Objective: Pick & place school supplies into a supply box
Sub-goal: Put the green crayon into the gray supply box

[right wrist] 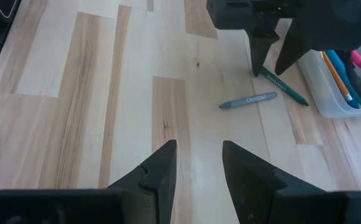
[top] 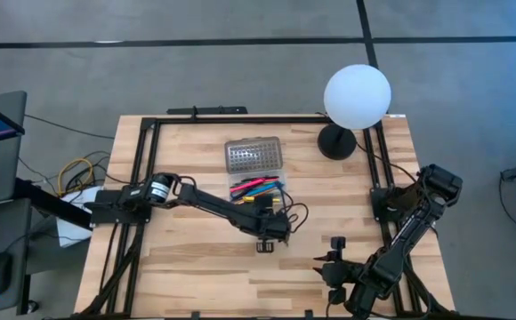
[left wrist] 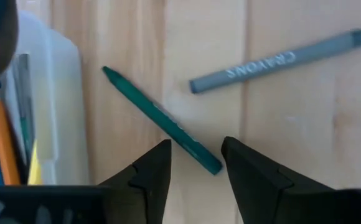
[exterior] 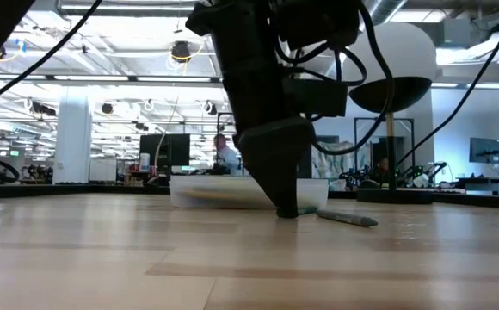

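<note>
straddling green crayon (left wrist: 162,121) with left gripper (left wrist: 196,163), jaws open, nothing held | crayon flat on table beside supply box (right wrist: 330,93), grey crayon (right wrist: 249,101) near | likely light, stiff, rolls; pinch mid-shaft | right gripper (right wrist: 199,163) waits open, well apart

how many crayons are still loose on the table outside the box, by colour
green crayon: 1
grey crayon: 1
total loose: 2
Both lie on the table beside the supply box, the green one's end between the open left gripper fingers.
</note>
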